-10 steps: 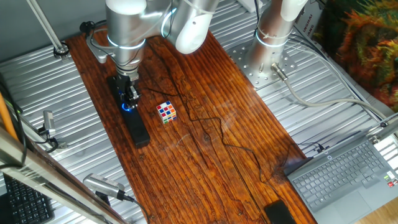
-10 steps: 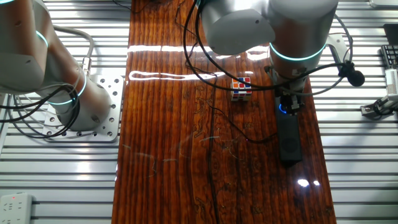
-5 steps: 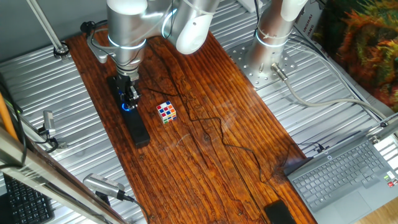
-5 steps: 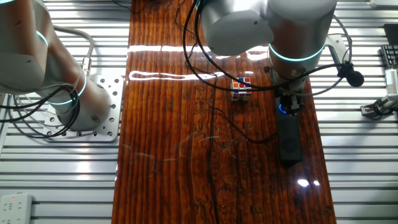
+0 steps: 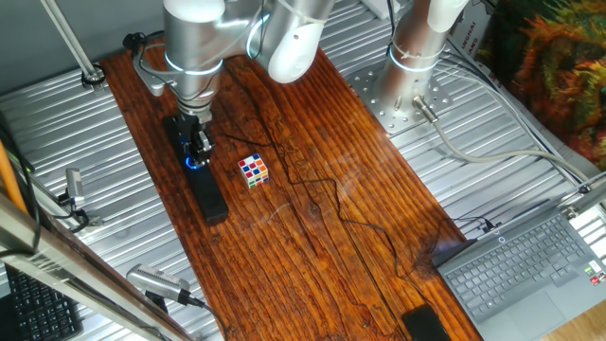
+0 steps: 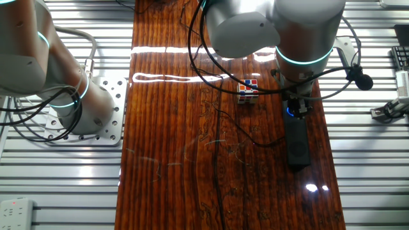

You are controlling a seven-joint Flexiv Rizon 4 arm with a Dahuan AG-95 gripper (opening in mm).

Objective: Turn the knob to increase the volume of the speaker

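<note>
The long black speaker [image 5: 208,194] [image 6: 297,144] lies along the wooden board's side. Its knob [image 5: 194,161] [image 6: 293,111] shows only as a blue glow under my fingers. My gripper [image 5: 198,152] [image 6: 299,107] points straight down onto the knob, its black fingers closed around it. The arm's silver body covers the speaker's far end in one view.
A multicoloured puzzle cube [image 5: 253,170] [image 6: 248,91] sits beside the speaker. Black cables [image 5: 322,194] trail across the board. A laptop [image 5: 530,270] and a small black device [image 5: 426,324] lie at the near end. A second arm's base [image 6: 77,105] stands off the board.
The arm's upper body has shifted very slightly; the gripper stays on the knob, and no turn of it can be made out.
</note>
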